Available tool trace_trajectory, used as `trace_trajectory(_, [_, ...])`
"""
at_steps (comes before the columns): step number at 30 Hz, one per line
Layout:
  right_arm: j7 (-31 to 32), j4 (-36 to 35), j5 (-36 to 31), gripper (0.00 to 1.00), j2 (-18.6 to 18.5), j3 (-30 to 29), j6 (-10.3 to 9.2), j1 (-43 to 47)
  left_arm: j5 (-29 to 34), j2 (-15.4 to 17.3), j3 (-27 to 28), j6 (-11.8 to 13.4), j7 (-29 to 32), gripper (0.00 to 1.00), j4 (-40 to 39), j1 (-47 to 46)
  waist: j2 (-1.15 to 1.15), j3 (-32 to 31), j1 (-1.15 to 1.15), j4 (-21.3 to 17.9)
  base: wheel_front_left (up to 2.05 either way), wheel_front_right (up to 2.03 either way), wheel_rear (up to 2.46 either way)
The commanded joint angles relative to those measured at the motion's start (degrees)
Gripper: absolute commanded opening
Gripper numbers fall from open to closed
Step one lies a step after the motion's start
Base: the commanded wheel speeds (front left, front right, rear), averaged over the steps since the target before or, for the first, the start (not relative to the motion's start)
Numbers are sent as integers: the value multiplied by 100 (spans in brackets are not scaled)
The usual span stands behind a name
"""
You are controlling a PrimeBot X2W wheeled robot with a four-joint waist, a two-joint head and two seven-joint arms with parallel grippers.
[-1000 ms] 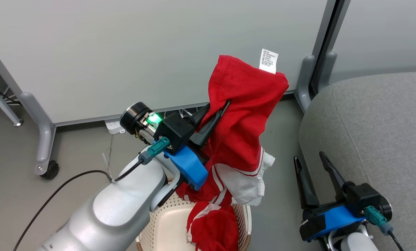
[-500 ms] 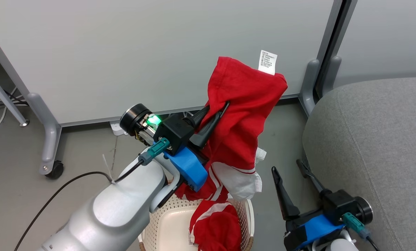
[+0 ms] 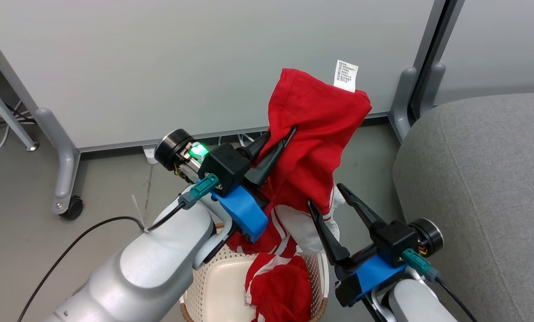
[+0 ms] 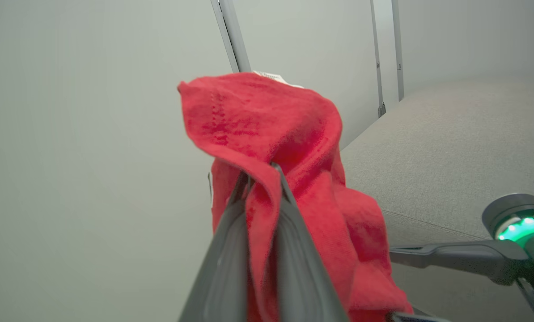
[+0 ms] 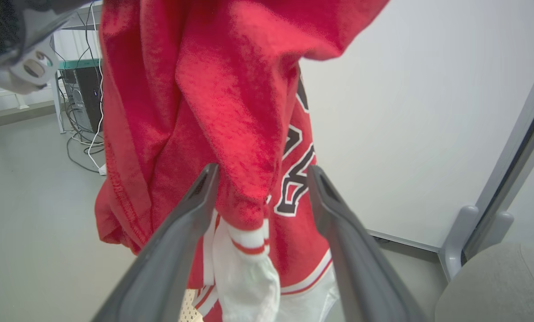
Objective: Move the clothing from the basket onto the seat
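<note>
Left jaws pinch the clothing (image 3: 320, 116), its length hanging vertically over the basket (image 3: 196, 286); right jaws spread apart.

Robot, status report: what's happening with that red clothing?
Left gripper shut on red garment, raised above basket. Right gripper open, fingers flanking its hanging part. Second red garment in basket. Nothing blocking sofa.

Left hand (image 3: 279, 133) raised, clamped tight, right hand (image 3: 324, 195) lower, splayed wide, pointing level
</note>
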Motion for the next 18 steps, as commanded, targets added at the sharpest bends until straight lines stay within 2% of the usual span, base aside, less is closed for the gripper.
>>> trace_trajectory(1, [-4,75,42,100,-1,76,-4,-184,-6,-17,-16,9,-29,0,-9,-60,0,31,-1,9,0,0,0])
trace_trajectory(16, [-3,589,241,100,114,526,-4,-1122,39,-79,-2,-34,-29,0,16,-125,0,164,-1,74,0,0,0])
trace_trajectory(17, [-3,596,253,91,119,549,-4,-1141,44,-81,2,-41,-29,0,18,-126,0,169,-1,74,0,0,0])
trace_trajectory(18, [-4,620,277,5,124,592,-4,-1153,47,-84,5,-46,-29,0,21,-126,0,171,-1,75,0,0,0])
